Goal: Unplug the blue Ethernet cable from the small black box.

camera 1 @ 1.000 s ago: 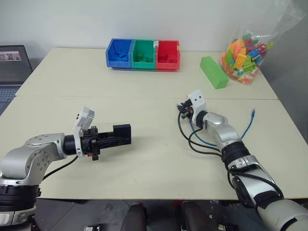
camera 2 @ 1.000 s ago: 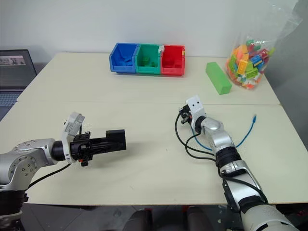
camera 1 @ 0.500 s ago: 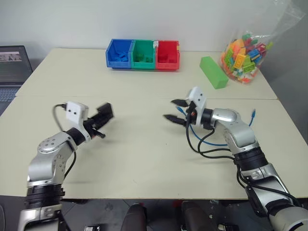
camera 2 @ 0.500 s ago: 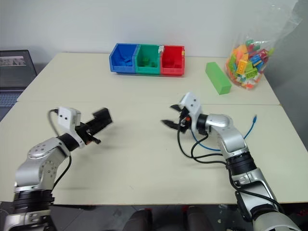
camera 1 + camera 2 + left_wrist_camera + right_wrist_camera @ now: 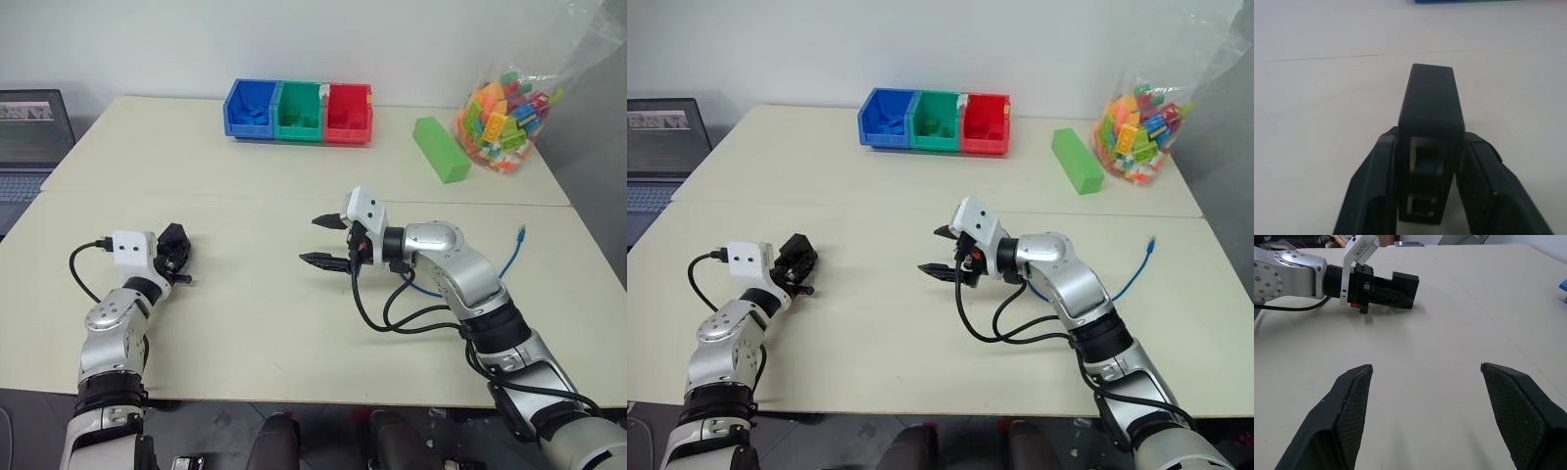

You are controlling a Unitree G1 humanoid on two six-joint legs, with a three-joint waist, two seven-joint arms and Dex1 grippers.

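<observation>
The small black box (image 5: 1431, 98) sits between the fingers of my left gripper (image 5: 176, 247), which is shut on it at the table's left side, low over the surface. The box's two ports face the wrist camera with nothing plugged in. The blue Ethernet cable (image 5: 510, 259) lies on the table at the right, its free plug tip (image 5: 522, 232) near the right edge, and the rest runs behind my right forearm. My right gripper (image 5: 318, 240) hangs over the table's middle, open and empty, pointing left toward the box (image 5: 1403, 284).
Blue, green and red bins (image 5: 299, 111) stand in a row at the back. A green block (image 5: 440, 149) and a clear bag of coloured bricks (image 5: 505, 108) are at the back right. A laptop (image 5: 29, 137) sits past the left edge.
My left gripper swung the box from pointing right to pointing forward and carried it left. My right gripper opened, turned left and moved toward the middle, away from the cable.
</observation>
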